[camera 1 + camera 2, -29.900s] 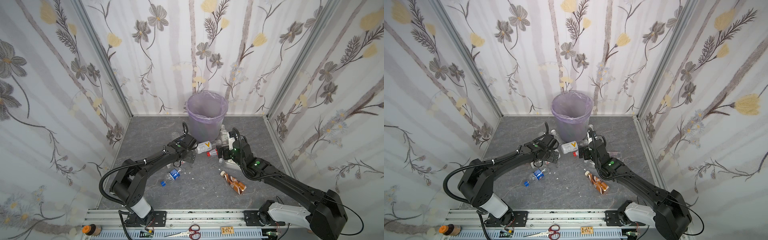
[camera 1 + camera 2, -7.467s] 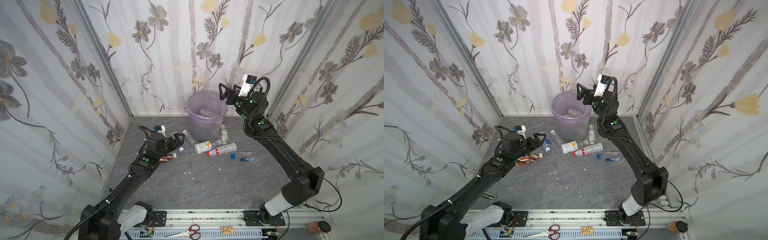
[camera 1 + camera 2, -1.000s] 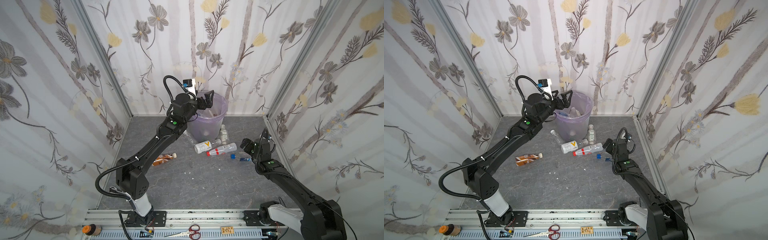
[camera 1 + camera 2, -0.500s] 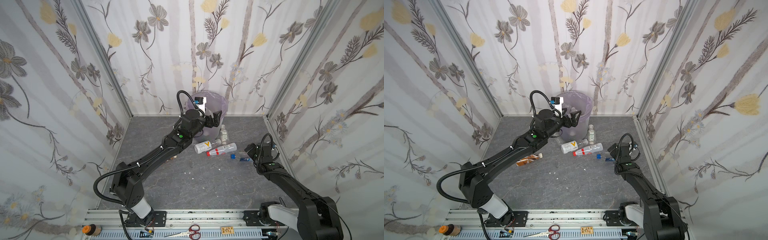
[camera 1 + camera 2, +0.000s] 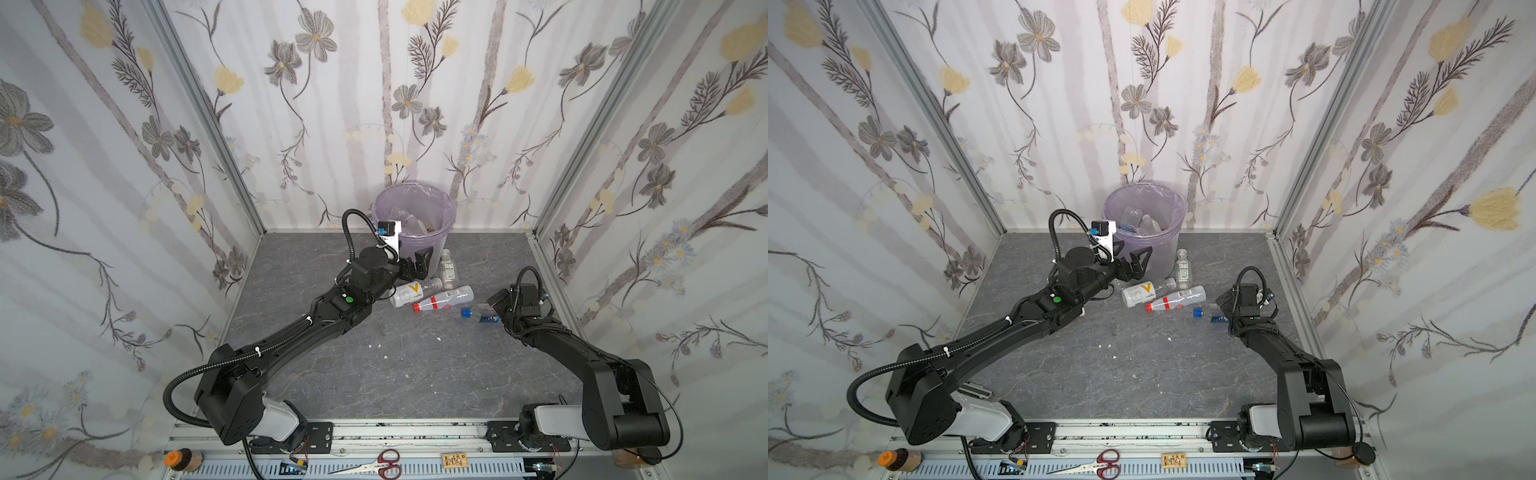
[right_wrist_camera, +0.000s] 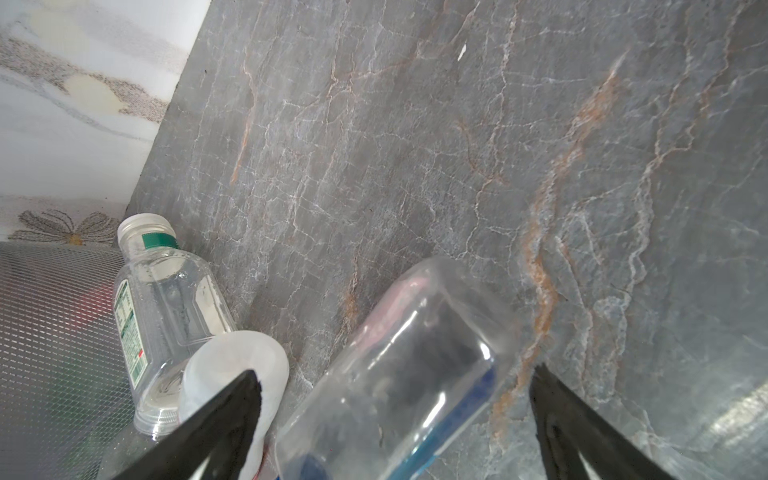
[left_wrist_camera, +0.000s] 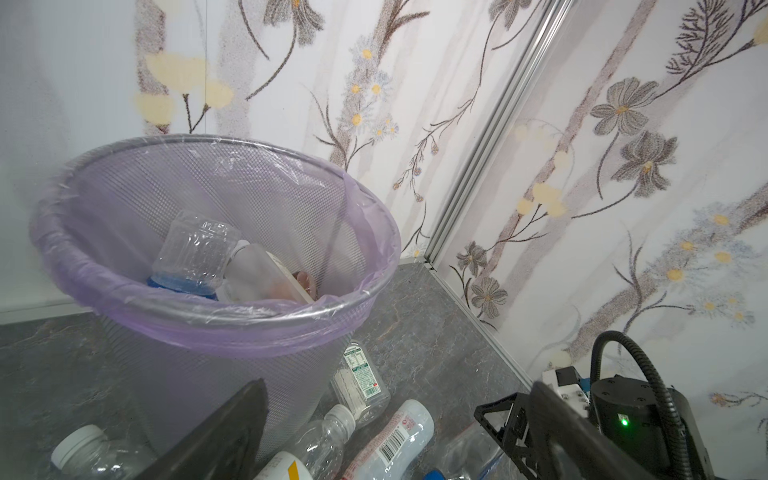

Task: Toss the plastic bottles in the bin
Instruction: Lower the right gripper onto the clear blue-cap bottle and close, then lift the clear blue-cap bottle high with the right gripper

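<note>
So, five-ish bottles lie on the counter right beside the bin, a few more inside it. Right fingers spread around the blue-label bottle, left fingers spread, empty. Slick round plastic could squirt out sideways if they close off-centre.

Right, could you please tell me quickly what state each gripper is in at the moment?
Left gripper: open, empty, beside the bin.
Right gripper: open, fingers either side of the lying blue-capped clear bottle, not gripping it.
</note>
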{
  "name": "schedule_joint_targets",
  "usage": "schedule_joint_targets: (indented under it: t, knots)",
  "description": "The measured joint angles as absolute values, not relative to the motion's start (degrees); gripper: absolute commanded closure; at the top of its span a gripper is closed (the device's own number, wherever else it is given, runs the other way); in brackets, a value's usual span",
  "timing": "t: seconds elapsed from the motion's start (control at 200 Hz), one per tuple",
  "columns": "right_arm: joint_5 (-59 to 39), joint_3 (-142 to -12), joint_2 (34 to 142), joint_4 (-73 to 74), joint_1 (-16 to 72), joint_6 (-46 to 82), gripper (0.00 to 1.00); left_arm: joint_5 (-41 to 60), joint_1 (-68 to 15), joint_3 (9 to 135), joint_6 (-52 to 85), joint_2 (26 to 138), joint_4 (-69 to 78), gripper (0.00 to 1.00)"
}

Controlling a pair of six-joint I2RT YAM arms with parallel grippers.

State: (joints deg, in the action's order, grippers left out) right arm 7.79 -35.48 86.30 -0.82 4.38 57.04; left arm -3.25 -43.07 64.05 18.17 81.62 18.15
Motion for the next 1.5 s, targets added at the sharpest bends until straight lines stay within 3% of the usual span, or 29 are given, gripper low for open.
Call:
schedule_joint_targets:
  t: [0.535, 0.704, 0.934, 1.274, 1.499]
  knots:
    - [3.2, -40.8, 97.4, -1.9, 3.7, 58.7, 0.01, -4.5, -43.1, 57.3, 18.2, 77.5, 22.3, 0.0]
    - [3.1, -40.7, 97.5, -1.7, 3.6, 58.9, 0.1, -5.0, -43.1, 56.2, 18.0, 76.7, 22.6, 0.0]
    - [2.8, -41.5, 98.1, -2.7, 3.6, 58.2, 0.12, -5.5, -43.0, 55.4, 17.7, 74.5, 23.1, 0.0]
    - [0.4, -45.1, 100.7, -6.2, 3.8, 56.7, 0.42, -7.9, -41.7, 53.4, 17.2, 72.3, 23.9, 0.0]
    - [0.3, -43.7, 98.9, -6.3, 3.7, 56.4, 0.43, -8.6, -38.6, 53.1, 18.6, 69.6, 24.4, 0.0]
